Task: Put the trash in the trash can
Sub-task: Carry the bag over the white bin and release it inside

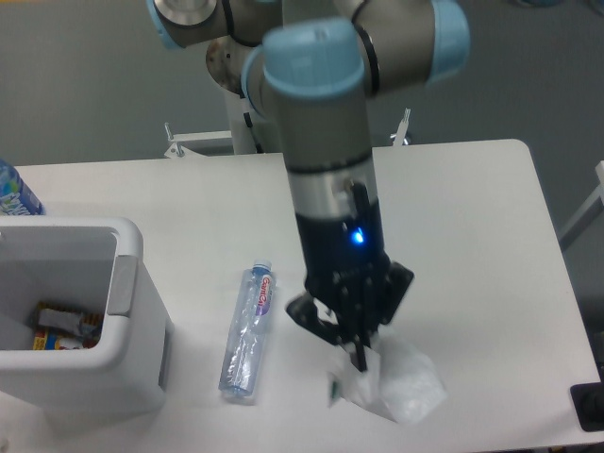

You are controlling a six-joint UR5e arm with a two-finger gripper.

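The tool (357, 357) covers the wrapper's (401, 389) top edge, hiding its fingertips; the trash can (123, 283) and the upright bottle (13, 192) run off the left edge.

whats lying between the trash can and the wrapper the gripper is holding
In the camera view, the crushed bottle lies on the table between the trash can and the wrapper held by the gripper.

Crinkled translucent plastic wrapper (401, 389) held in the air; glossy clear crushed bottle (246, 332) and smooth white plastic bin (127, 326) sat on a matt table (472, 236).
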